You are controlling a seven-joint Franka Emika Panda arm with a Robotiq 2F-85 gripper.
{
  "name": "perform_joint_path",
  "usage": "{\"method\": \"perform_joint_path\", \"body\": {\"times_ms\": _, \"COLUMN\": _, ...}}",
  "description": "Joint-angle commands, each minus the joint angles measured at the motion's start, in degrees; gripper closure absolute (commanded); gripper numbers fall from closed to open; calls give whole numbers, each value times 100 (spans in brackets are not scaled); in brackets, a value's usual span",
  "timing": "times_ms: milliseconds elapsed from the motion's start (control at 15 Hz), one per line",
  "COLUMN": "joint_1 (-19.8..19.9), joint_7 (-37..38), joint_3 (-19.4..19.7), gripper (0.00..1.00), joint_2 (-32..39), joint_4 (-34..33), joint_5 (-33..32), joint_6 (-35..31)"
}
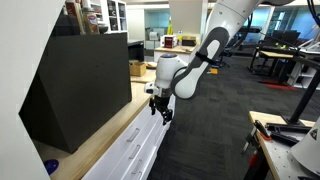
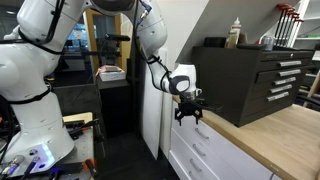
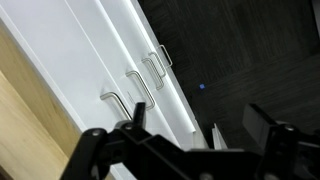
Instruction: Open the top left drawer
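1. An open lab room with dark carpet (image 1: 215,115). A wood-topped bench (image 1: 105,135) with white drawer fronts shows in both exterior views.
2. Nearest in the wrist view, the jaws are dark and blurred along the lower border. They stand wide apart with nothing between them.
3. Just beyond them, the top left drawer (image 3: 100,85) runs right under the bench's front edge. Its slim silver handle (image 3: 114,99) is clear of the jaws. The front lies level with the fronts around it, so it looks shut.
4. Farther along the same white face, three more handles (image 3: 158,60) follow in a row, each smaller in view.
5. In both exterior views the arm (image 1: 200,60) comes down to the front edge near a corner of the bench. The jaws point down and hang just off that edge, at about the height of the top drawer. They do not touch the bench.
6. Back from the front edge, a black chest (image 2: 250,80) with silver drawer pulls stands on the bench top. There are bottles (image 2: 236,33) on its lid.
7. Farthest off are desks and shelving, too small to make out.
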State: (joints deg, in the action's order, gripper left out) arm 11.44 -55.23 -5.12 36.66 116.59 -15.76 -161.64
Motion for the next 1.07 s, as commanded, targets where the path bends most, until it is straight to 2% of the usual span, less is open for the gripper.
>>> {"method": "perform_joint_path", "body": {"times_ms": 0, "joint_1": 79, "joint_7": -460, "joint_3": -129, "gripper": 0, "joint_2": 273, "joint_4": -159, "joint_5": -49, "joint_6": -108}}
{"method": "perform_joint_path", "body": {"times_ms": 133, "joint_1": -33, "joint_7": -307, "joint_3": -47, "gripper": 0, "joint_2": 184, "joint_4": -80, "joint_5": 34, "joint_6": 13}}
{"method": "perform_joint_path", "body": {"times_ms": 533, "joint_1": -40, "joint_7": -320, "joint_3": -46, "gripper": 0, "joint_2": 250, "joint_4": -106, "joint_5": 37, "joint_6": 14}}
{"method": "perform_joint_path", "body": {"times_ms": 733, "joint_1": 42, "joint_7": -622, "joint_3": -77, "gripper": 0, "joint_2": 483, "joint_4": -192, "joint_5": -99, "joint_6": -204}}
{"method": "perform_joint_path", "body": {"times_ms": 1000, "joint_1": -34, "joint_7": -1003, "joint_3": 71, "gripper": 0, "joint_2": 821, "joint_4": -386, "joint_5": -398, "joint_6": -479}}
